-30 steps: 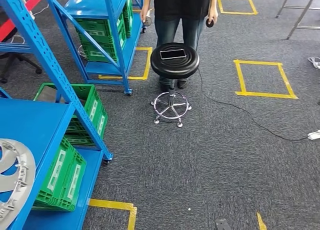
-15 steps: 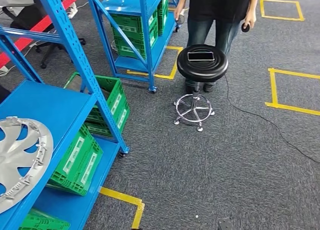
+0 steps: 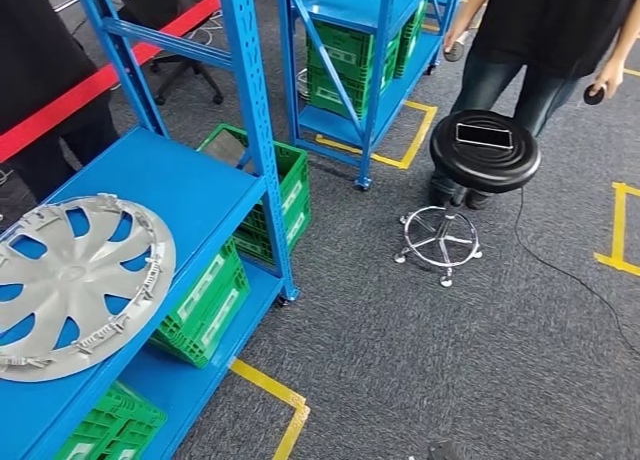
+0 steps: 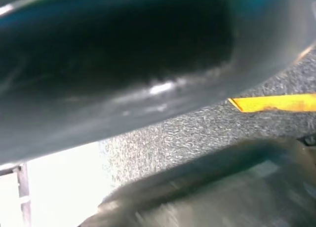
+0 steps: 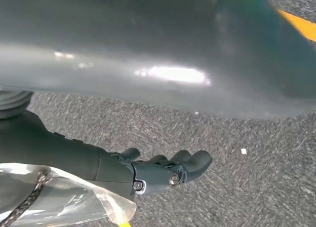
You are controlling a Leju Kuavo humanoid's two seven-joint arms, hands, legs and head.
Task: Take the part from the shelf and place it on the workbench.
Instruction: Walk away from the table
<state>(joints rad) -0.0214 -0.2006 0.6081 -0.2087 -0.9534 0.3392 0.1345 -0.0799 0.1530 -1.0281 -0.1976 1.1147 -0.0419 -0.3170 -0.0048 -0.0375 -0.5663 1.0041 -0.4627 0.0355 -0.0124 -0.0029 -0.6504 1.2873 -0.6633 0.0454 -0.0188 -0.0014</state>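
- One part, a silver wheel cover [image 3: 75, 280], lies flat on the upper deck of the blue shelf [image 3: 200, 195]; nothing is touching it.
- Right hand [image 5: 164, 170] hangs over grey carpet [image 3: 453, 360], fingers loosely extended and holding nothing.
- Left hand: finger state cannot be told; its wrist view is blurred.
- Judged progress: pickup not begun; approach, grasp, carry and placement on the workbench all remain.
- Nearby: green crates [image 3: 204, 300] on the lower deck, black stool [image 3: 484, 150], a person [image 3: 551, 40] standing behind it.

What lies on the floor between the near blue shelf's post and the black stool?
Bare grey carpet in the head view, between the shelf post and stool.
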